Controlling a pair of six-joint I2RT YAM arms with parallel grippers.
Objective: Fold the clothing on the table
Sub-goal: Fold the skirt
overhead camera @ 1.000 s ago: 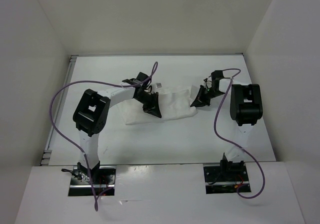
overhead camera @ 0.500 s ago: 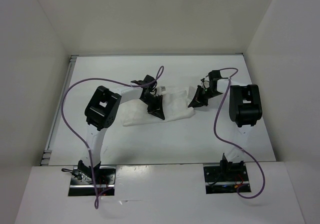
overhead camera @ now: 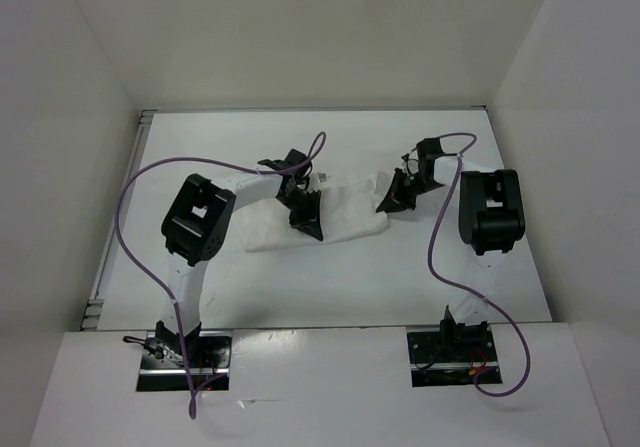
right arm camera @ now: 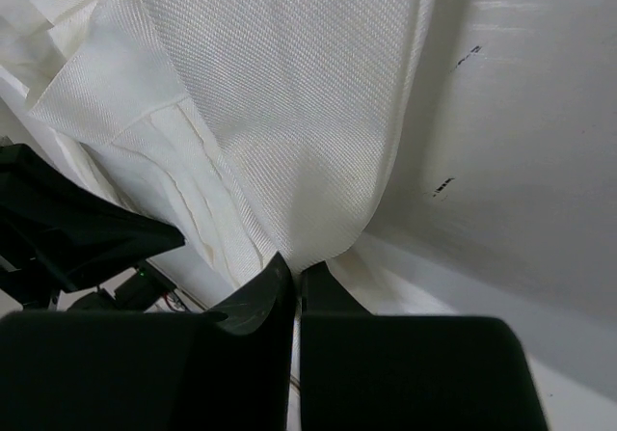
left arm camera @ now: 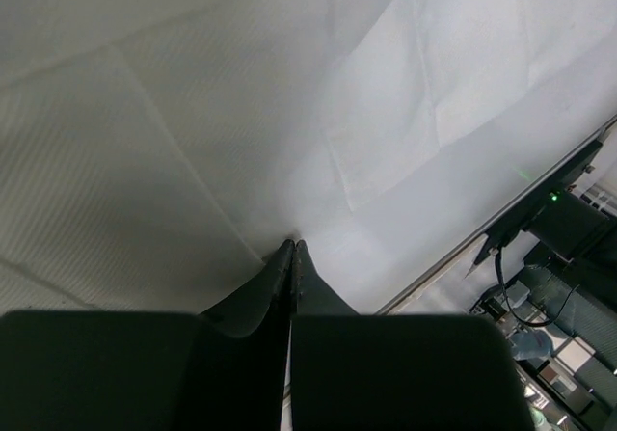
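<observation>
The clothing (overhead camera: pixel 345 210) is a wrinkled white garment lying in a band across the middle of the table (overhead camera: pixel 330 277). My left gripper (overhead camera: pixel 316 233) sits over the garment's middle near its front edge, shut on a pinch of the cloth (left arm camera: pixel 193 142); its tips (left arm camera: pixel 292 246) meet with fabric lying flat around them. My right gripper (overhead camera: pixel 384 208) is at the garment's right end, shut on a fold of weave (right arm camera: pixel 289 113) that hangs up from its tips (right arm camera: pixel 295 267). The cloth under both grippers is hidden in the top view.
White upright walls (overhead camera: pixel 90 87) close the table on the left, back and right. A metal rail (overhead camera: pixel 120 207) runs along the left edge. Purple cables (overhead camera: pixel 135 182) loop off both arms. The right arm's elbow (overhead camera: pixel 490 212) stands right of the garment.
The left arm's elbow swung right, then partly back left, while its gripper stayed on the cloth. The garment's left end crept slightly left. The right gripper barely moved.
</observation>
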